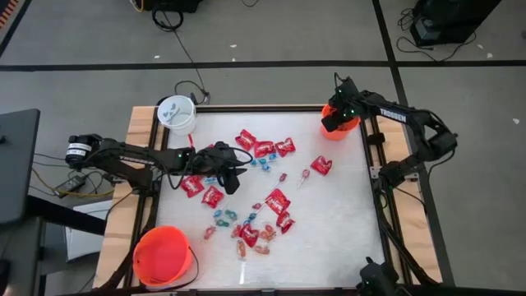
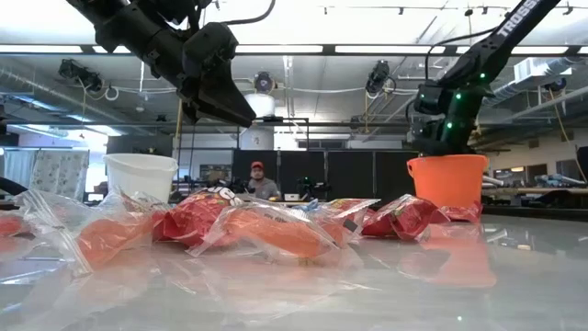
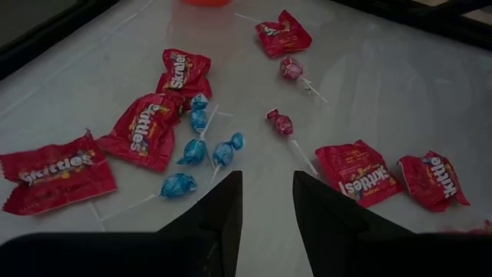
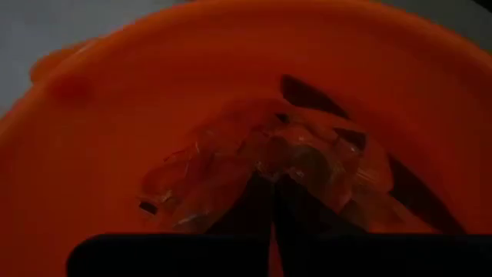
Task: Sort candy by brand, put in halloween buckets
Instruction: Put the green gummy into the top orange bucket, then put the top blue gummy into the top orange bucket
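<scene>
Pale bench (image 1: pixel 345 230), open workshop beyond. Most candy (image 1: pixel 271 201) unsorted, strewn just ahead of left end effector (image 3: pixel 265 201), fingers spread, empty. Right end effector (image 4: pixel 273 201) inside small orange bucket (image 1: pixel 340 125), nearly closed, empty. White bucket (image 1: pixel 177 114), large orange bucket (image 1: pixel 163 255) well apart.

Person (image 2: pixel 258 181) beyond table (image 1: pixel 345 222) (seated)

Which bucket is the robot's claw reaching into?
The small orange bucket at the table's far right corner: the right gripper is over it. The white bucket and larger orange bucket stand alone.
</scene>
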You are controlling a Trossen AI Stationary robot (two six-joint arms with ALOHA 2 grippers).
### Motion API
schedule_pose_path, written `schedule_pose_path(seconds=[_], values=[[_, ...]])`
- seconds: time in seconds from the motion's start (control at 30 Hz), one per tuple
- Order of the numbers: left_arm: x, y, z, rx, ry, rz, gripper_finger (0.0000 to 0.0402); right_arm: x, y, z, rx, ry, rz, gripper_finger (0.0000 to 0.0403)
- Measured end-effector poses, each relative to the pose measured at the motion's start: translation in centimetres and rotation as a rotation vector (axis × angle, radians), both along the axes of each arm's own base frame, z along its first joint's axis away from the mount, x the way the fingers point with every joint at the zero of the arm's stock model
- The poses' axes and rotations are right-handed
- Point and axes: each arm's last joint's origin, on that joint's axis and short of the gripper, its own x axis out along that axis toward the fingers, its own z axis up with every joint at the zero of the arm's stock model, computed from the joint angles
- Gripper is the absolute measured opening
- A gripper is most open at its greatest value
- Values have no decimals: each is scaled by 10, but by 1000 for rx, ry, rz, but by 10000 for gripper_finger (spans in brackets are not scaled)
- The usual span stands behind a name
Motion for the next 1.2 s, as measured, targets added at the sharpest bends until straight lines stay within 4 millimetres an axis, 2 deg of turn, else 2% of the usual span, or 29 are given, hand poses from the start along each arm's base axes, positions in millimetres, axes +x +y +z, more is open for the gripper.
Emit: schedule_pose_path(seconds=[0.17, 0.3, 0.5, 0.63, 0.77, 0.9, 1.03, 1.2], values=[[0, 0, 0, 3, -4, -1, 122, -2, 4, 10, -39, -25, 0, 44], [0, 0, 1, 2, -6, -1, 122, -7, 12, 39, -162, -95, -13, 80], [1, 0, 1, 1, -12, 0, 122, -16, 30, 71, -282, -162, 21, 139], [-1, 0, -1, 21, 19, -20, 122, -14, 48, 91, -302, -303, 123, 164], [-3, -5, -5, 9, 73, -119, 122, -4, 72, 104, -236, -493, 332, 167], [-4, -22, -11, -82, 120, -303, 122, 8, 95, 102, -185, -522, 467, 165], [-3, -48, -18, -135, 146, -474, 122, 24, 116, 85, -162, -563, 566, 164], [-5, -77, -33, -105, 228, -587, 122, 46, 142, 56, -123, -632, 640, 164]])
